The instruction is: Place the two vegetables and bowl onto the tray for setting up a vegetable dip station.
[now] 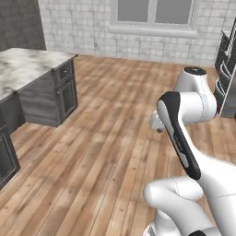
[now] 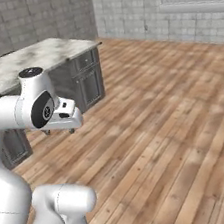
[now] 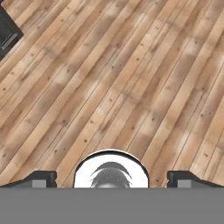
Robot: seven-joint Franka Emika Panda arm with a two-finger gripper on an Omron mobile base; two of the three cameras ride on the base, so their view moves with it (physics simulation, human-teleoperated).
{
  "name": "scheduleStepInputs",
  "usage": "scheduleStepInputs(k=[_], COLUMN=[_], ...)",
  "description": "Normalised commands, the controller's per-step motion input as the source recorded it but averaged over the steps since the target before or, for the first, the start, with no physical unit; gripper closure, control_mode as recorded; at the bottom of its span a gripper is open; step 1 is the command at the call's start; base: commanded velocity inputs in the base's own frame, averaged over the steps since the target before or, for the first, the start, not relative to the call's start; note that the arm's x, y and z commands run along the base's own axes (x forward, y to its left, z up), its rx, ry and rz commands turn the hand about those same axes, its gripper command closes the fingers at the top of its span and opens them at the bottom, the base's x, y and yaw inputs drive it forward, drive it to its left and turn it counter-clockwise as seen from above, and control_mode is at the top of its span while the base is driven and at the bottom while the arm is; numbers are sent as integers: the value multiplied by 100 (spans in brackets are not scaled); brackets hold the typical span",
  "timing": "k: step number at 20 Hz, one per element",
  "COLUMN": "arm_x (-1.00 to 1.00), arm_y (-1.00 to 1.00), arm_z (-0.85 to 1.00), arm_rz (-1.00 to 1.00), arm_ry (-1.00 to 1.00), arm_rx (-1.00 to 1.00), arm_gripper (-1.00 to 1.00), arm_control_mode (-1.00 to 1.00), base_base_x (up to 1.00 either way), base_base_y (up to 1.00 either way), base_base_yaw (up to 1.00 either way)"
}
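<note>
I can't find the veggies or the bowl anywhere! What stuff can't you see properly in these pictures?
- Marble counter: the left base view's left edge cuts it off, so part of its top is unseen; the right base view's left edge and the arm hide part too.
- Gripper: in the hand view the bottom edge cuts off the wide-apart fingertips.
- Dark cabinet: just a corner at the hand view's left edge.
- Dark unit: cut by the left base view's right edge.
</note>
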Motion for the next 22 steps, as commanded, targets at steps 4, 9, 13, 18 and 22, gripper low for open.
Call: scheduleStepInputs(k=[4, 9, 13, 18, 22], arm_x=[0, 0, 0, 0, 0], arm_y=[0, 0, 0, 0, 0], arm_z=[0, 0, 0, 0, 0], arm_rz=[0, 0, 0, 0, 0], arm_ry=[0, 0, 0, 0, 0], arm_rx=[0, 0, 0, 0, 0], arm_gripper=[-100, -100, -100, -100, -100], arm_control_mode=[100, 100, 100, 100, 100], base_base_x=[7, 9, 13, 18, 47], base_base_y=[0, 0, 0, 1, 32], base_base_yaw=[-52, -53, -53, -51, -36])
